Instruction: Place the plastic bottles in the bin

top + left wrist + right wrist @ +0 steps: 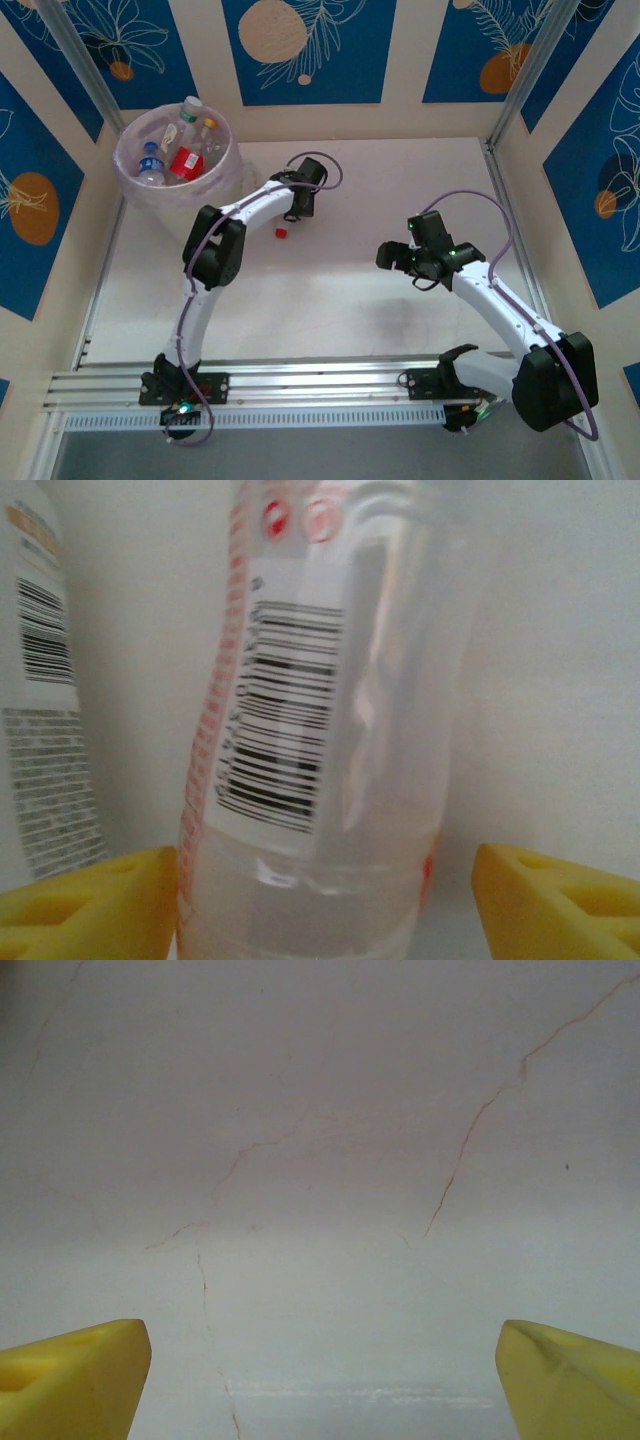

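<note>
ok so this looks like the pick-up step for one of the last bottles. The left gripper (325, 898) is spread open around a clear plastic bottle (300, 730) with a barcode and a reddish label. One yellow finger (90, 905) is right up against its side, and the other sits a bit apart, so nothing is clamped yet. There's a second barcode label (40, 710) at the left edge, probably another bottle, but I can't tell for sure.

From the top view that arm is reached out over the far middle of the table (350, 320), with a small red cap (281, 233) lying just beside it. The bin (138, 195) is in the far left corner, near that arm, and already has several bottles in it (182, 158).

The right gripper (320, 1380) is wide open with nothing in it, hanging over bare tabletop well away from the action.

My guess at the next move: squeeze shut on the bottle without squashing it or letting it slip, lift it, swing left over the rim and drop it in
</note>
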`<state>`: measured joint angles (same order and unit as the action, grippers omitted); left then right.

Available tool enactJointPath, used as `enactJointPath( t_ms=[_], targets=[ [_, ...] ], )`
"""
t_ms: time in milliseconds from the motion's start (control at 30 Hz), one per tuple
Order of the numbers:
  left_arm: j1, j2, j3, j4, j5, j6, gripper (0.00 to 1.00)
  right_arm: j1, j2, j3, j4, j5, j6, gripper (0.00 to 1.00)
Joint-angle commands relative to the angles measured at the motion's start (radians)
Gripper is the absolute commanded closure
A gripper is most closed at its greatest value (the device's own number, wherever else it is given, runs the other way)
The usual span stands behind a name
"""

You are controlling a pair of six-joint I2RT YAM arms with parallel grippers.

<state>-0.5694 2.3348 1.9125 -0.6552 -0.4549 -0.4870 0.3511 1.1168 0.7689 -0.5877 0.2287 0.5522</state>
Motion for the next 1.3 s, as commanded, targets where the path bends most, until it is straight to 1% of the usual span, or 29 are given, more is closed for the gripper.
enactJointPath(
  t_ms=[0,133,233,333,600,800,900,1033,1100,1167,1267],
  targets=[
    [0.009,0.024,0.038,-0.014,0.009,0.015,0.3,-0.001,0.01,0.009,-0.003,-0.016,0.002,0.1],
    [0.009,0.019,0.038,-0.008,0.007,0.023,0.46,-0.001,0.011,0.009,-0.003,-0.017,0.0,0.1],
    [0.007,0.005,0.036,-0.006,0.024,0.027,0.54,-0.001,0.01,0.01,0.0,-0.019,0.003,0.1],
    [-0.002,-0.032,0.02,0.005,0.041,0.039,0.59,0.0,0.011,0.006,0.003,-0.019,0.006,0.1],
    [-0.055,-0.191,-0.022,0.032,0.082,0.1,0.59,0.003,0.023,0.006,0.011,-0.022,0.008,0.1],
    [-0.069,-0.348,-0.021,0.035,0.158,0.133,0.59,0.004,0.029,0.011,0.009,-0.019,0.007,0.1],
    [-0.069,-0.44,-0.012,0.048,0.193,0.18,0.59,0.003,0.03,0.01,0.009,-0.016,0.006,0.1],
    [-0.061,-0.565,0.009,0.064,0.223,0.28,0.59,0.005,0.028,0.012,0.003,-0.014,0.006,0.1],
    [-0.037,-0.61,0.05,0.027,0.219,0.304,0.59,0.005,0.023,0.014,0.0,-0.011,0.005,0.1],
    [0.015,-0.641,0.108,-0.037,0.219,0.299,0.61,0.004,0.02,0.012,-0.005,-0.008,0.002,0.1],
    [0.132,-0.685,0.154,-0.081,0.228,0.294,0.63,0.003,0.018,0.012,-0.006,-0.008,-0.002,0.1]
  ],
)
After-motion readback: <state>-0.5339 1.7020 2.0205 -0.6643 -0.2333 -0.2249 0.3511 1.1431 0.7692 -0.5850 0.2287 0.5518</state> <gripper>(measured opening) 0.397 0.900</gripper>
